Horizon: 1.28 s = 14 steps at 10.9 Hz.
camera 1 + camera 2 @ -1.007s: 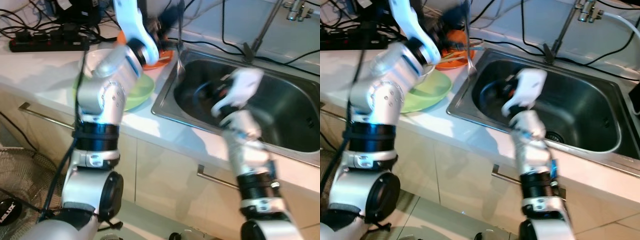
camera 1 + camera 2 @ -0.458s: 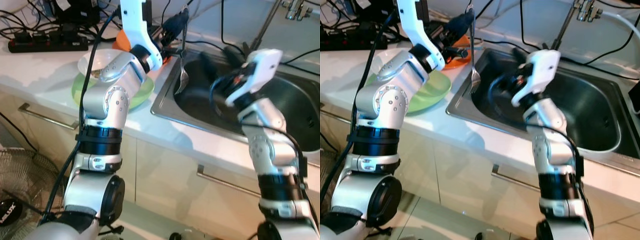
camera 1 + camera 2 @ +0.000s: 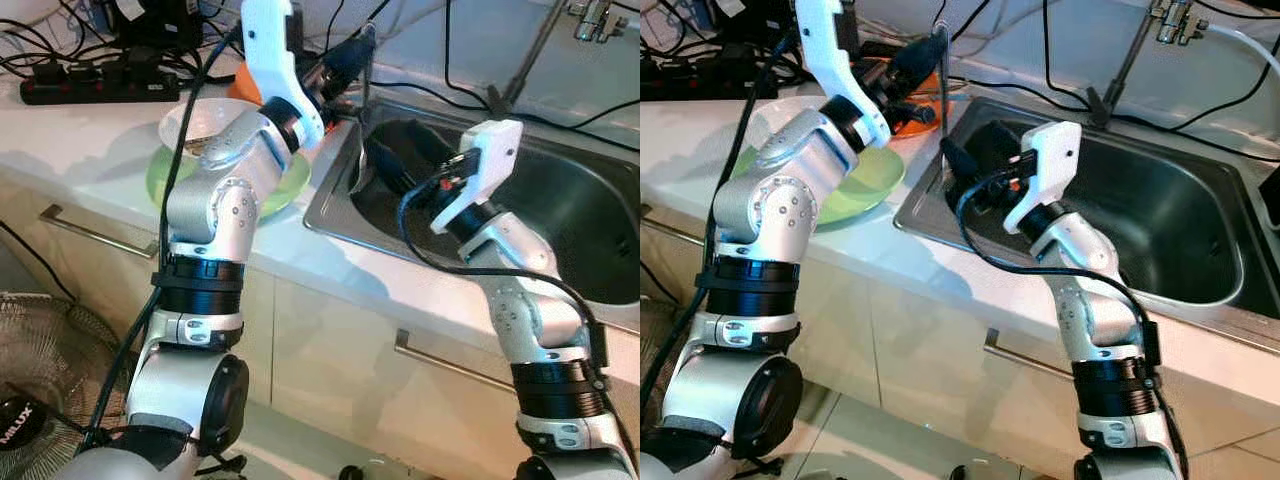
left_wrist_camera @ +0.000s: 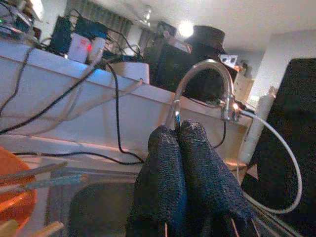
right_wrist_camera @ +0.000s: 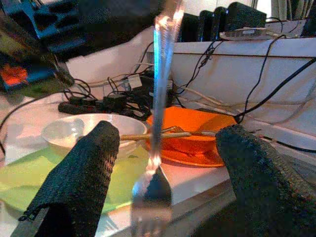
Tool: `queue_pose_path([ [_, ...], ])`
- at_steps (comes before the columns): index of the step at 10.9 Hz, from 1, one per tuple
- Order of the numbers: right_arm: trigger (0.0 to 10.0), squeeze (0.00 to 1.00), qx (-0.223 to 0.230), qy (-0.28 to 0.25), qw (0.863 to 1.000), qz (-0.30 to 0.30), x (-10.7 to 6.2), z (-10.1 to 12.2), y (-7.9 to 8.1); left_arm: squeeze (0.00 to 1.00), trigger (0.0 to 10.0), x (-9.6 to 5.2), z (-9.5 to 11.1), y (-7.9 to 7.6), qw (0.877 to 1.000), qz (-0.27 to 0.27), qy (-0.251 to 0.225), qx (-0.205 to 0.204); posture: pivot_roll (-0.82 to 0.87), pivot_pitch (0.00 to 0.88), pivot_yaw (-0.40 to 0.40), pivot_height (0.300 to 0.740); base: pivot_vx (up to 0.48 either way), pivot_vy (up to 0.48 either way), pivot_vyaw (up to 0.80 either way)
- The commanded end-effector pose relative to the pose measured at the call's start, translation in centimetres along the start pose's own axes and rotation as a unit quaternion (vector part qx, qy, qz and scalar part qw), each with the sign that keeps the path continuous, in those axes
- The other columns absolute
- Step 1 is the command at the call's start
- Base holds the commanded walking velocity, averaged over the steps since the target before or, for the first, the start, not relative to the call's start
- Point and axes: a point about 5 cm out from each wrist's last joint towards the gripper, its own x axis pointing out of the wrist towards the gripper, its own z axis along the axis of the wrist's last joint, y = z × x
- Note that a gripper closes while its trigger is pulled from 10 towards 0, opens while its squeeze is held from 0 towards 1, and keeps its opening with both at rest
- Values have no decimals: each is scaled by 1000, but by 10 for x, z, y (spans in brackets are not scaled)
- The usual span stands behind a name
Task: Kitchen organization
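Right wrist view shows my right gripper [image 5: 155, 182] spread wide around the fork [image 5: 153, 197], ready for a handover, I judge. My left gripper [image 3: 352, 55] pinches its handle, dangling it tines-down over the sink [image 3: 600, 215] edge beside the orange plate [image 5: 192, 133].

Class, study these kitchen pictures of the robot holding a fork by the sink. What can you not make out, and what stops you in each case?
- Fork tines: blurred, close to the lens in the right wrist view.
- Left gripper grip on the handle: the closed fingers cover it in the left wrist view.
- Contents of the white bowl: partly hidden behind the left arm.
- Sink near corner: blocked by the right gripper and arm.
- Orange plate utensils: partly hidden behind the right gripper's fingers in the right wrist view.
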Motion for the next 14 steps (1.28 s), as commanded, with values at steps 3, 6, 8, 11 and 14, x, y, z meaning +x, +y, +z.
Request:
queue_pose_path([
  [3, 10000, 0, -1, -5, 1000, 6, 4, 4, 5, 0, 10000, 2, -9, -12, 999, -29, 17, -9, -31, 0, -74, 719, 0, 0, 0],
  [6, 10000, 0, 7, -6, 1000, 0, 8, 2, 8, 0, 10000, 4, -11, -19, 999, -44, 21, -13, -31, 0, -74, 719, 0, 0, 0],
  [8, 10000, 0, -1, 7, 1000, -18, 10, -5, 5, 0, 10000, 4, -11, -23, 998, -54, 21, -17, -31, 0, -74, 719, 0, 0, 0],
  [11, 0, 0, -2, 25, 999, -49, 11, -11, -1, 0, 10000, 4, -10, -25, 998, -59, 21, -17, -25, 2, -73, 719, 0, 0, 0],
  [14, 0, 0, -4, 25, 998, -62, 12, -12, -4, 0, 10000, 5, -9, -24, 998, -57, 22, -16, -23, 13, -69, 719, 0, 0, 0],
])
